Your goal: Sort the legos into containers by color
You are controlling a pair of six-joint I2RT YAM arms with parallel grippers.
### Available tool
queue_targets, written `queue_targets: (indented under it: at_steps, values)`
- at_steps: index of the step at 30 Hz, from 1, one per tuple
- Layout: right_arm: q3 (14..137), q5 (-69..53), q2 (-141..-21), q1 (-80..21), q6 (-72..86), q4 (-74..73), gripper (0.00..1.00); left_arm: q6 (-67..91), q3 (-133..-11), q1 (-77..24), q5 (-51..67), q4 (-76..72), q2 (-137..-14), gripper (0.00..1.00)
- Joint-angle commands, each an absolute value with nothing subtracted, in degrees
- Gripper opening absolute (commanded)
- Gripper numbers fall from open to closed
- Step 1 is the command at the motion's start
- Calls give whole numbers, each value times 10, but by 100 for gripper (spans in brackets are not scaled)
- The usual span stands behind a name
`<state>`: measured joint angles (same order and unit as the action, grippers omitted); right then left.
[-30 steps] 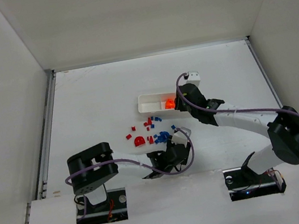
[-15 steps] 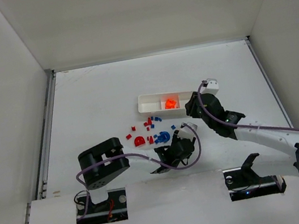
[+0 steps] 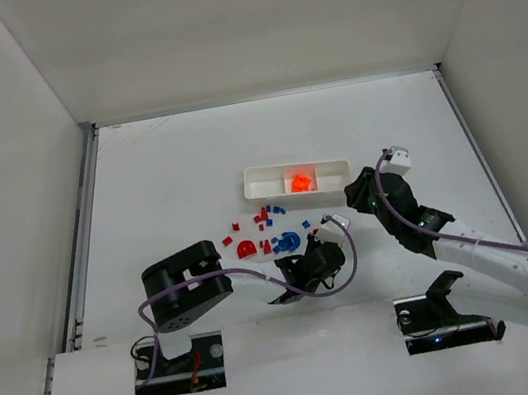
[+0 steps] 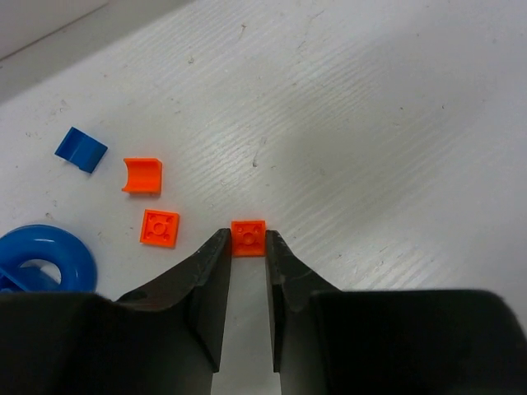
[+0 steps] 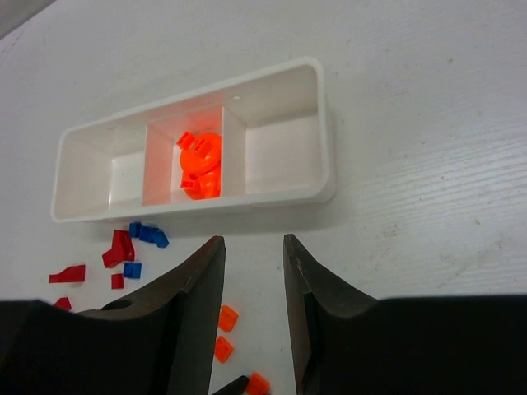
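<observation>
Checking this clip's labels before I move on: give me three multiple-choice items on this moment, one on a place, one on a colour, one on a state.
1. Which compartment of the tray holds the orange pieces?
A. an end compartment
B. the middle one
C. none of them

2. What colour is the square piece between the fingertips of the left gripper?
A. blue
B. red
C. orange

3. How is the right gripper?
A. open and empty
B. shut on a red brick
C. shut on the tray's wall

Answers:
1 B: the right wrist view shows orange only in the middle compartment.
2 C: the left wrist view shows an orange square pinched at the tips.
3 A: its jaws stand apart near the tray and hold nothing.
</observation>
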<state>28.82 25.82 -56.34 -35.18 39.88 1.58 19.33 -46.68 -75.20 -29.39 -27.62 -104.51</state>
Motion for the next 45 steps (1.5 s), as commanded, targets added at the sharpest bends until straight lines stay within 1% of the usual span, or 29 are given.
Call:
queue_targets:
  at_steps: [1,3,8,12,16,21,24,30,33,35,38,45]
  values:
    - [273,250,-542,-337,410,40,40,187,-474,-750,-294,-265,-1040,16]
    - [262,249,-534,-328,410,40,40,186,-465,-752,-295,-265,-1016,14]
    - [242,241,-523,-312,412,41,40,192,-450,-733,-292,-260,-938,13]
    - [228,241,-521,-311,420,47,40,203,-484,-686,-287,-230,-897,13]
    - [217,241,-522,-313,423,49,40,214,-521,-632,-277,-216,-890,13]
    - [213,240,-523,-319,425,49,40,218,-584,-563,-255,-207,-935,14]
    - [219,234,-537,-344,416,49,40,220,-620,-528,-247,-203,-985,15]
    - [242,222,-600,-400,396,49,35,231,-675,-492,-229,-182,-1055,17]
    - [255,229,-636,-428,398,52,35,234,-685,-486,-228,-178,-1069,20]
    - [264,230,-663,-449,396,61,36,235,-684,-482,-230,-178,-1070,29]
    - [280,227,-701,-474,393,72,38,241,-675,-480,-229,-179,-1057,37]
    - [344,230,-807,-501,357,76,46,259,-615,-496,-227,-185,-989,38]
